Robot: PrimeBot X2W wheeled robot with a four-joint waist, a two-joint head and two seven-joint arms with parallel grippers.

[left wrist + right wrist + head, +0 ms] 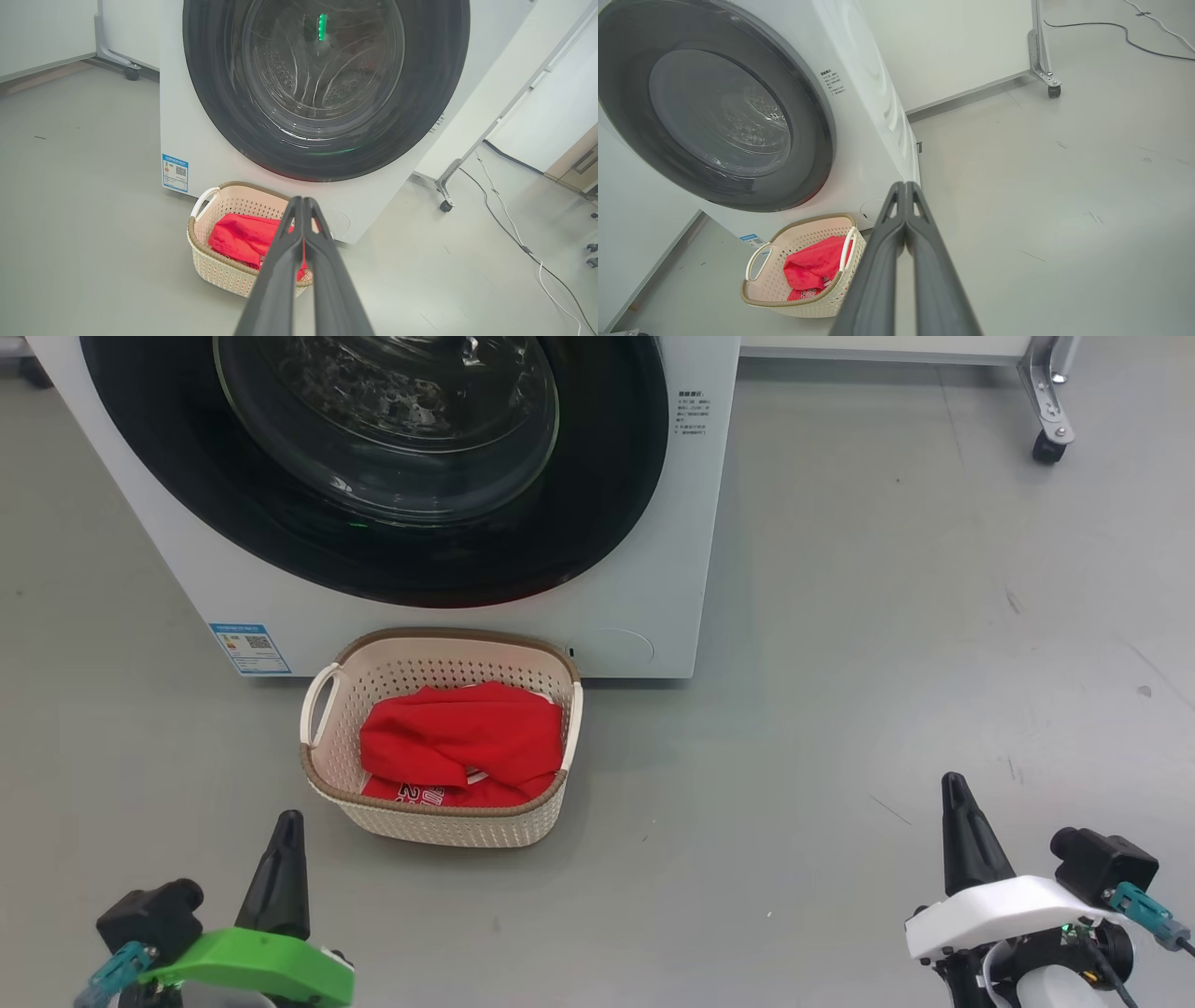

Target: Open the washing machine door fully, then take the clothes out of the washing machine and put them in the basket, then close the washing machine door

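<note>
**Door shut, clothes in the basket, both hands empty**

What you see reads as the end of the job. The door (pixel 392 439) lies flat against the front of the washing machine (pixel 644 616). No gap shows round its black rim in the head view or in either wrist view. Through the glass you see bare steel drum and no red fabric, so nothing at the machine needs holding.

The clothes (pixel 467 737) lie bunched in the basket (pixel 448 639), red, with a strip of white lettering at the near edge. They fill its middle and right and leave the left end bare. The basket stands on the floor (pixel 840 709) just in front of the machine, below the door and to the right of the blue sticker (pixel 250 649). I judge it is set there so that a garment pulled from the drum has only a short way to go.

Your left hand (pixel 288 821) is pinched fully closed, its fingers meeting in one point with nothing between them. It sits low, near the basket's near left corner but apart from it. Your right hand (pixel 954 784) is closed and empty in the same way, well off to the right over bare floor.

Both hands point forward and almost level, clear of the door and basket. That suits a finished task, since there is nothing for them to knock or snag.

Whether the latch has truly caught, you cannot tell from these views.
</note>
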